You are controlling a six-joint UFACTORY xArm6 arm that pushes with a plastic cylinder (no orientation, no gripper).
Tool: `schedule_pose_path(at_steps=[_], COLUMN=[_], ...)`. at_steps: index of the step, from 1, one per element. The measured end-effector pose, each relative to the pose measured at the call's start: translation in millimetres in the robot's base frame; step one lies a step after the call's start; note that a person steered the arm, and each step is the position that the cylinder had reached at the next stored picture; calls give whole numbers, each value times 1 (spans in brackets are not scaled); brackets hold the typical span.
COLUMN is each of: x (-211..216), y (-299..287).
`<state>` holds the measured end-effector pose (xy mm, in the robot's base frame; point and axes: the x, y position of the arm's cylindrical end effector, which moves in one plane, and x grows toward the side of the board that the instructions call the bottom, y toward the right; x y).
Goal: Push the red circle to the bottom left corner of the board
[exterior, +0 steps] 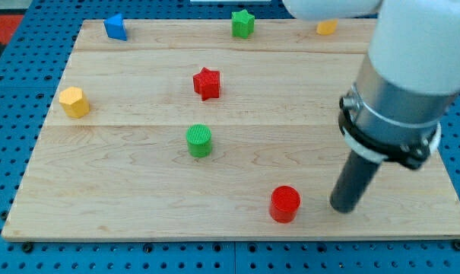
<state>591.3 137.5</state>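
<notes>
My tip (pixel 344 207) (touching nothing) stands just right of the red circle (pixel 284 203).

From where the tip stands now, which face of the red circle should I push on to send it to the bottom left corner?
Push the red circle on its right side wall, slightly toward the view's top. It is a short upright cylinder, so aim through its centre or it will slide off the line. My tip already stands just right of it, apart; the green circle lies above the path.
</notes>
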Motion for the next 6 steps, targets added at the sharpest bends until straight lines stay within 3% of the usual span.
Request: schedule_pose_path(at_steps=[1,2,3,4,6], x=[7,-22,-50,-42,27], y=[-38,-86,-98,-165,-148])
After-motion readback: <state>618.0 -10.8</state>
